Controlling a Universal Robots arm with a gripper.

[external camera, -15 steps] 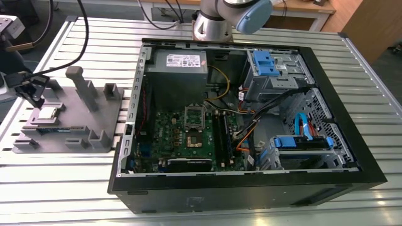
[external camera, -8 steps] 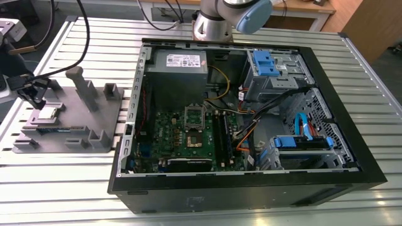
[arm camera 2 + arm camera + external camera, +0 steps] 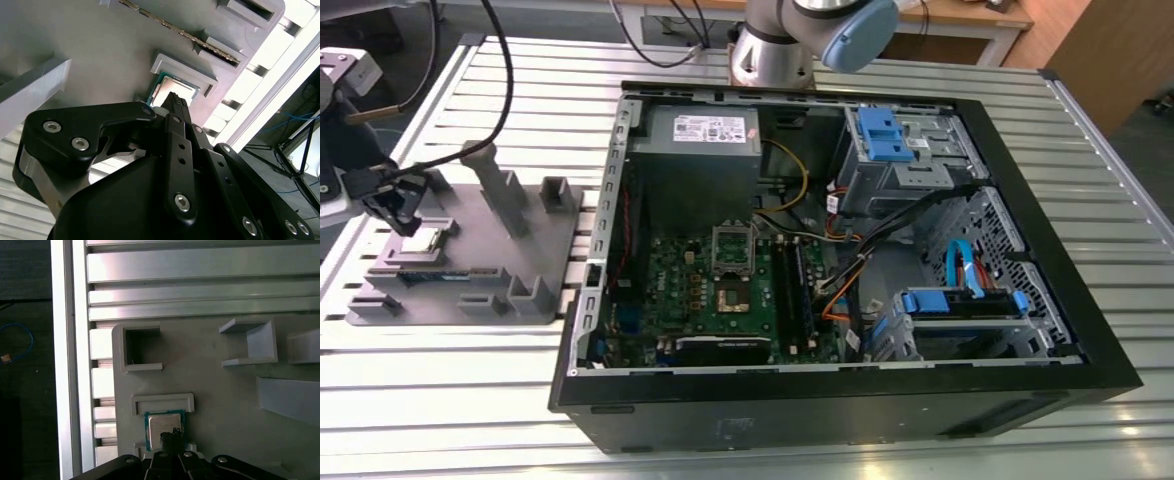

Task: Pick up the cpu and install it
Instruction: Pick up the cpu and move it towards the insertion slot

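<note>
Silvery on top with a thin green rim, the cpu (image 3: 162, 421) lies flat in a shallow recess of the grey plastic fixture (image 3: 225, 390), directly beneath the gripper (image 3: 170, 436), which hangs close over the chip. Whether the gripper touches the chip I cannot tell, but its fingers are together. The open computer case (image 3: 854, 400) stands well apart from the gripper.

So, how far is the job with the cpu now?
Nothing looks done yet: the cpu lies flat in its pocket on the grey fixture. In hand: the pincer hangs right over the cpu in the first wrist view; I cannot tell if it touches. Left: lifting the cpu and seating it in the socket inside the case.
</note>
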